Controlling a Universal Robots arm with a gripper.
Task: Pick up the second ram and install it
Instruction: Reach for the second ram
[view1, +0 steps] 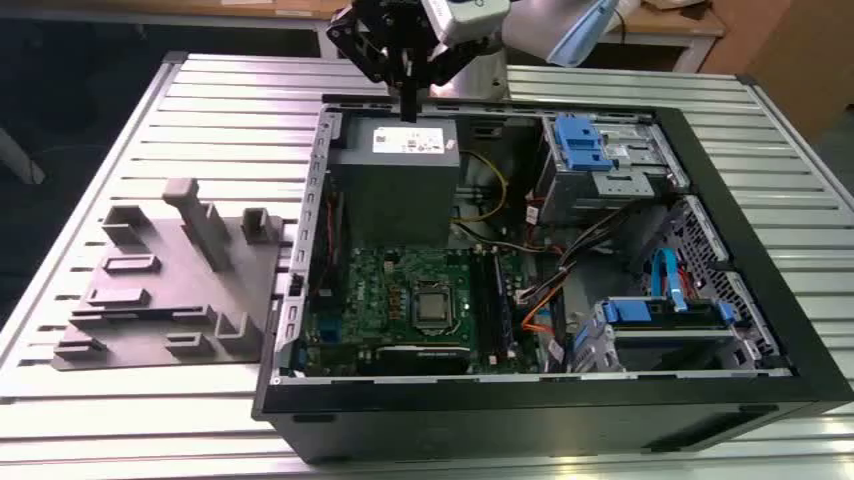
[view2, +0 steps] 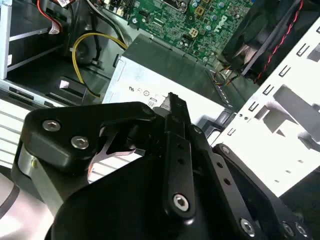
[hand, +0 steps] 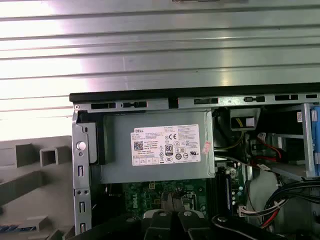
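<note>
Now | end effector (view1: 407, 86) x1, shut and empty | above power supply (view1: 396, 180) x1 | tray (view1: 160, 290) x1

One computer case (view1: 534, 415), one grey tray (view1: 147, 322), apparently one motherboard (view1: 387, 300).

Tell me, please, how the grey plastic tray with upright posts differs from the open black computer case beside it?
The grey plastic tray is low, flat and the smaller of the two; the open black computer case is a deep, larger box. The tray carries moulded posts and pockets, while the case holds a green motherboard and a grey power supply. Both lie on the ribbed metal table.
</note>
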